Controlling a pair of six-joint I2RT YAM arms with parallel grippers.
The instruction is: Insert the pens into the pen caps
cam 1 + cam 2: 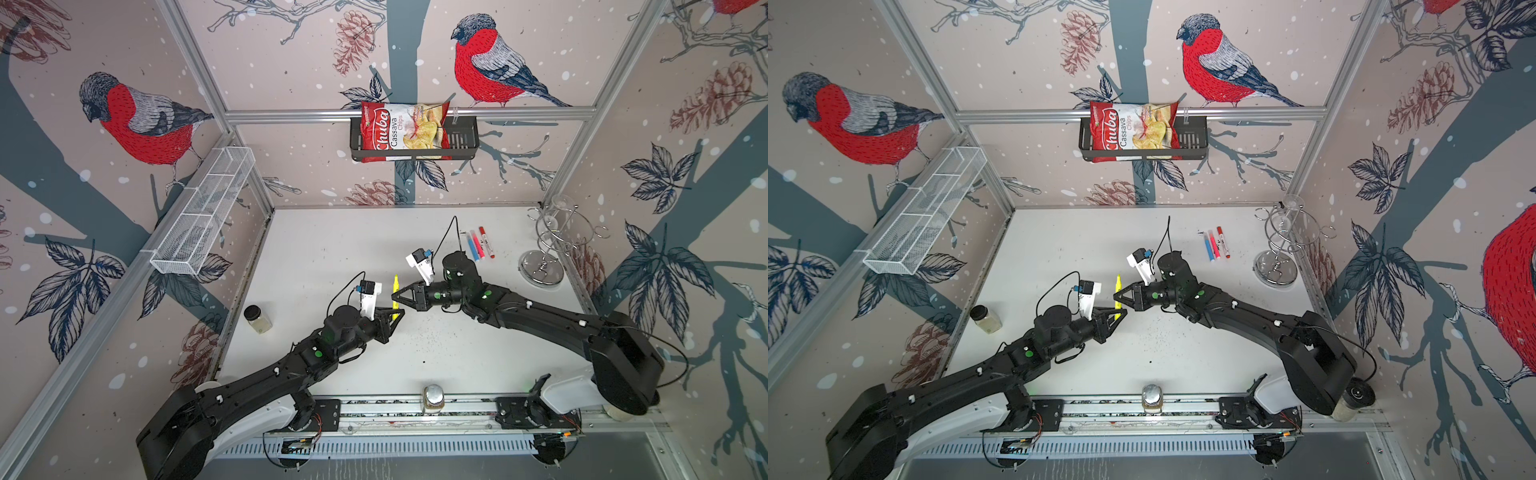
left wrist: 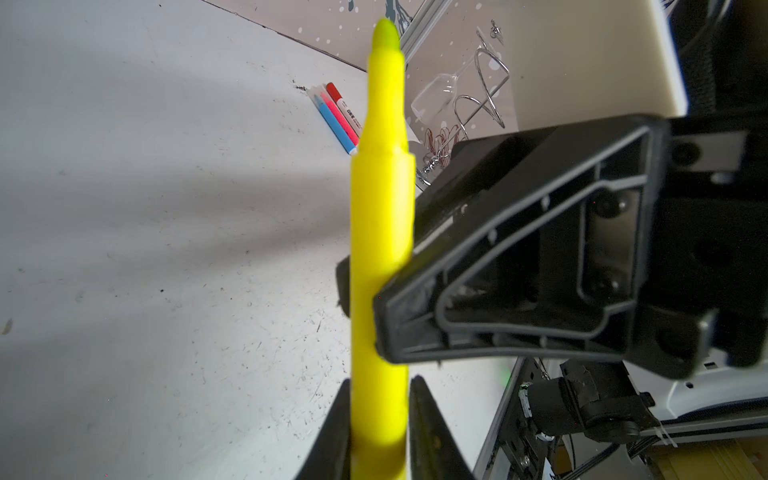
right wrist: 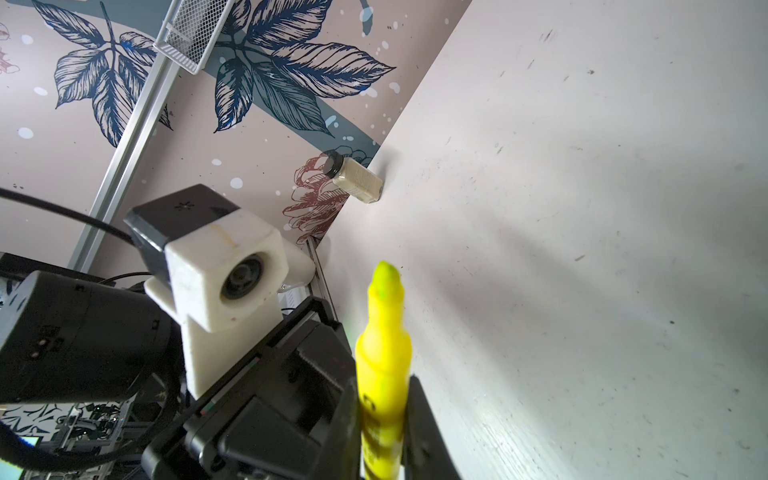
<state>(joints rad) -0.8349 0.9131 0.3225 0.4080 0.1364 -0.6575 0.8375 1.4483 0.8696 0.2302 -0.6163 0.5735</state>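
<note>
1. Item held: yellow pen (image 1: pixel 395 291) (image 1: pixel 1118 293), gripped by both claws over the desk (image 1: pixel 332 249) at the centre of the frame in both top views. It runs up and down the picture, with its bare felt tip toward the top.
2. Left claw (image 1: pixel 397 316): narrow, closed on the pen's rear end. In the left wrist view I see a finger (image 2: pixel 424 415) lying against each side of the barrel.
3. Right claw (image 1: pixel 394 297): narrow, clamped on the same barrel just above the left claw in the frame. I cannot tell whether the two claws touch.
4. Blue pen (image 1: pixel 473 247), pink-red pen (image 1: pixel 478 245) and white pen (image 1: pixel 487 243): three items lying side by side on the desk, right of centre and higher in the frame, well apart from both claws. The white one is red at both ends.
5. Jar (image 1: pixel 257 319): dark lid, at the left edge of the desk, left of the left claw.
6. Wire glass stand (image 1: pixel 542 266): at the right edge of the desk, near the three lying pens.
</note>
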